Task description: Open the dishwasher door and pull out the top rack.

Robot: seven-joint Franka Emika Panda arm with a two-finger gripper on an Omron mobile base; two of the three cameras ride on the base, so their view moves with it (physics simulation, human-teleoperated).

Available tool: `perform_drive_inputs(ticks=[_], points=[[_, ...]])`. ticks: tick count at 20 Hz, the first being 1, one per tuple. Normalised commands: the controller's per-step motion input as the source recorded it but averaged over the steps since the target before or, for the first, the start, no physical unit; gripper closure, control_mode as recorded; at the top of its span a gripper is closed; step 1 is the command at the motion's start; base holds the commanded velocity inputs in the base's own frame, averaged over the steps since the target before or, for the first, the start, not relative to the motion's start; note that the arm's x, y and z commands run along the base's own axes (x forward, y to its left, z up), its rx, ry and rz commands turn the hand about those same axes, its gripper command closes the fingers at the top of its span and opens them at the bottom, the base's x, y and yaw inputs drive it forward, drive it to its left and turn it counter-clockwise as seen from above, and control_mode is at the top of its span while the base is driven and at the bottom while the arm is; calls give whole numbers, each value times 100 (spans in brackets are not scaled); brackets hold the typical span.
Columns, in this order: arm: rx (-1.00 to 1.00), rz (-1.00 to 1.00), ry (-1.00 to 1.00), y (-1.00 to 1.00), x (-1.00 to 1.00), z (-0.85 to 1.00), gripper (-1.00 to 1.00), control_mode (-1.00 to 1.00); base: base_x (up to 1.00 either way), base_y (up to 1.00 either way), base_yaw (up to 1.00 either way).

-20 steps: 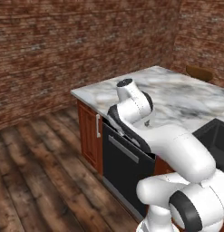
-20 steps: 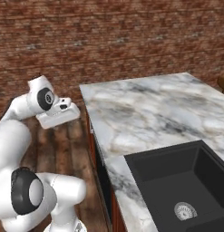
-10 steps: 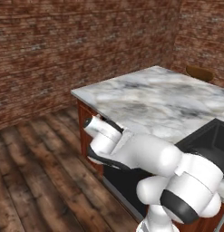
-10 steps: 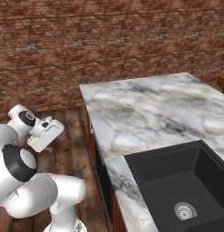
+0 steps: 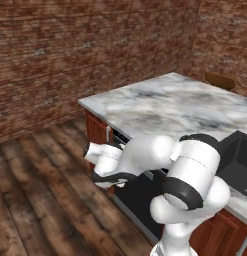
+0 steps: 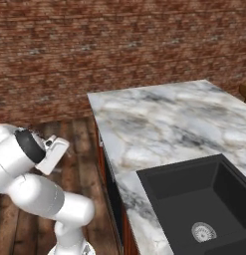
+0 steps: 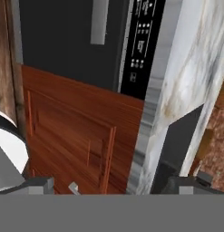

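We have the gripper (image 7: 113,186) low in front of the cabinets, facing them under the long front edge of the marble worktop (image 5: 160,102). Its fingertips (image 7: 38,185) stand well apart with nothing between them. The dishwasher door (image 7: 63,41) looks shut, set below the worktop edge beside a wooden cabinet door (image 7: 77,136). Its bar handle (image 7: 99,21) runs along that edge and lies ahead, off to one side of the jaws, so we judge a sideways shift comes first.

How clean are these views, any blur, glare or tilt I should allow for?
Left base view: soft, coarse render, no glare; the arm covers much of the dishwasher door. Right base view: even light, black sink reads clearly. Hand view: rolled sideways, door handle sharp, tool tips barely visible.
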Motion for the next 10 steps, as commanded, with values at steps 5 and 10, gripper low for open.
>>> perform_drive_inputs(ticks=[5, 10], points=[[-17, 1, 0, -4, 27, -37, -100, -100, 0, 0, 0], [-14, 6, 0, -21, 27, -24, -100, -100, 0, 0, 0]])
